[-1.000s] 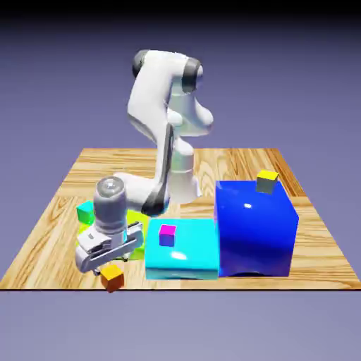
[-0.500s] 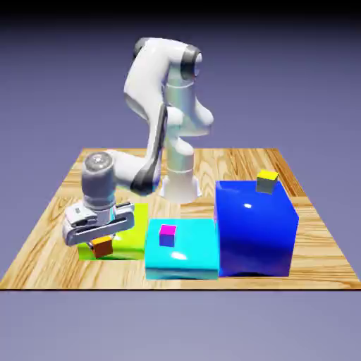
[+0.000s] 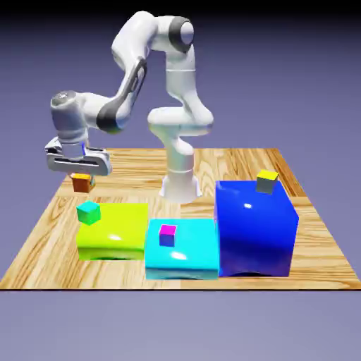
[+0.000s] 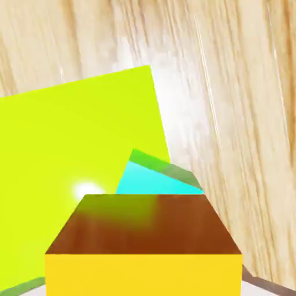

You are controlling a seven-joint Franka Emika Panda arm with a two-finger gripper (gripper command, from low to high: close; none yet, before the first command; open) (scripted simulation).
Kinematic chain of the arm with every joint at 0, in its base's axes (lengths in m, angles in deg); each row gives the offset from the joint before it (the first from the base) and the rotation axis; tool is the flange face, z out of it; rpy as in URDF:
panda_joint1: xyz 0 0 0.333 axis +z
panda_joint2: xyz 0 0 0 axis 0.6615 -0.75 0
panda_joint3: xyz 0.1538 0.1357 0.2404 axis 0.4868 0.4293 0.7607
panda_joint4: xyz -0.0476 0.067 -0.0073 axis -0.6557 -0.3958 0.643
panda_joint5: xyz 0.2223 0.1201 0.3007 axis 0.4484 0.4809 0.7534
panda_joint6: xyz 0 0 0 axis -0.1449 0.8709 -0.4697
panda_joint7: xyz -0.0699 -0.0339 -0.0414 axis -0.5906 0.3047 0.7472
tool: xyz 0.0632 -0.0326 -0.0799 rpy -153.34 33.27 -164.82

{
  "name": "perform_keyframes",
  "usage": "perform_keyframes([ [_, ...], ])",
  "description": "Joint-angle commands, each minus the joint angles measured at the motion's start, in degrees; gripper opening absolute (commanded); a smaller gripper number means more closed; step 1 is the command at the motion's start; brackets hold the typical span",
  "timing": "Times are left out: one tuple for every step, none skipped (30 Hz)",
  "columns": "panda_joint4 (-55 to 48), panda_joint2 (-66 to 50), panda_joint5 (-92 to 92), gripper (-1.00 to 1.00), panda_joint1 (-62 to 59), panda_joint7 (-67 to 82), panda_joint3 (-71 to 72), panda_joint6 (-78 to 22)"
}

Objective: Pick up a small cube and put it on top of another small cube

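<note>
My gripper (image 3: pixel 82 176) is closed on the small orange-brown cube (image 3: pixel 82 184), holding it up in the air near the teal cube (image 3: pixel 88 213), which sits at a corner of the glossy yellow-green block (image 3: pixel 114 233). In the hand view the held cube shows a flat yellow face and a dark brown one with a blurry green sheen. The low cyan block (image 3: pixel 182 254) and the tall blue block (image 3: pixel 254 229) look slick, with white glints; the magenta-topped cube (image 3: pixel 168 235) rests on the cyan one, the yellow-topped cube (image 3: pixel 266 182) on the blue. The table (image 3: pixel 211 166) has streaky wood grain. The held cube is cut off by the hand view's bottom edge and covers part of the teal cube; I can barely make out my fingertips beside it.
</note>
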Motion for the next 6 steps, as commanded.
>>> perform_keyframes([
  [1.01,-1.8,0.97,-1.0,-0.33,0.78,0.08,2.52],
  [1.65,-2.93,1.7,-1.0,-0.52,1.35,0.12,4.1],
  [1.65,-2.94,1.7,1.0,-0.52,1.35,0.12,4.1],
  [1.65,-2.94,1.7,1.0,-0.52,1.35,0.12,4.1],
  [0.64,-1.14,0.55,1.0,-0.23,0.45,0.06,1.62],
  [-0.37,0.65,-0.6,1.0,0.06,-0.44,0.0,-0.87],
])
